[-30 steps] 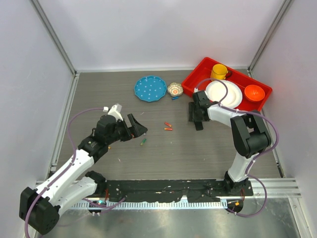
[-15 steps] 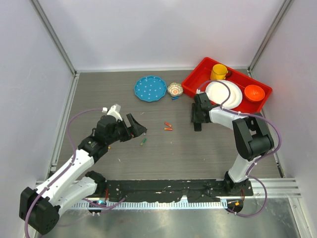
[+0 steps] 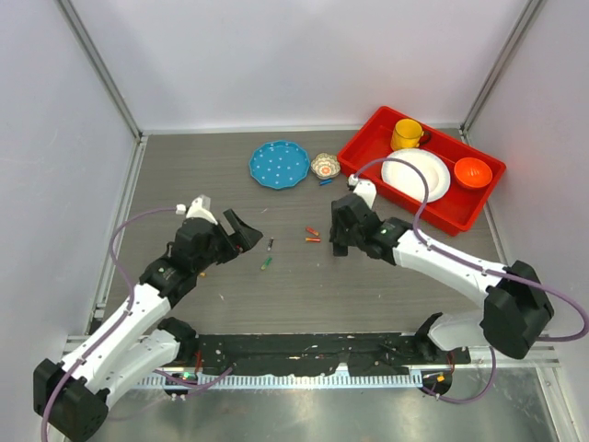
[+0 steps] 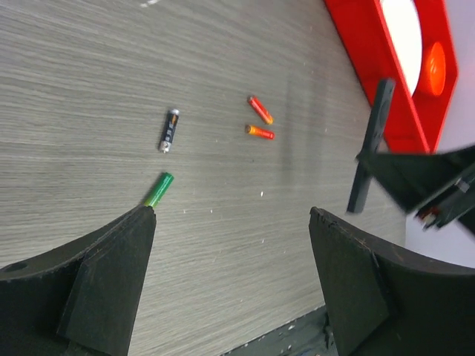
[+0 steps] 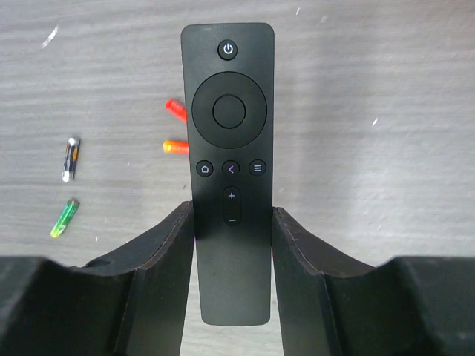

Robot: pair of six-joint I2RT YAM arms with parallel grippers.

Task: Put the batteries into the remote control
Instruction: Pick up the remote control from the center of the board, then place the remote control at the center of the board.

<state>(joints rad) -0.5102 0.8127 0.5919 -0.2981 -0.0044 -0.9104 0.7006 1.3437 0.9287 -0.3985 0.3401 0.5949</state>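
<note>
Grey wood-grain surface [image 3: 304,295] runs under both arms. The right pincer [image 5: 231,213] is clamped on the lower half of the slim, flat black plastic remote control [image 5: 230,111], button face toward its wrist camera. The left pincer [image 4: 231,222] gapes wide and grips nothing. Just beyond it lie the small green cylindrical battery [image 4: 159,189] and the dark grey-black one [image 4: 170,130], with two small orange sticks [image 4: 260,132] farther on. The step looks like presenting the remote. Next, its back probably needs exposing while the left pincer takes a cell.
</note>
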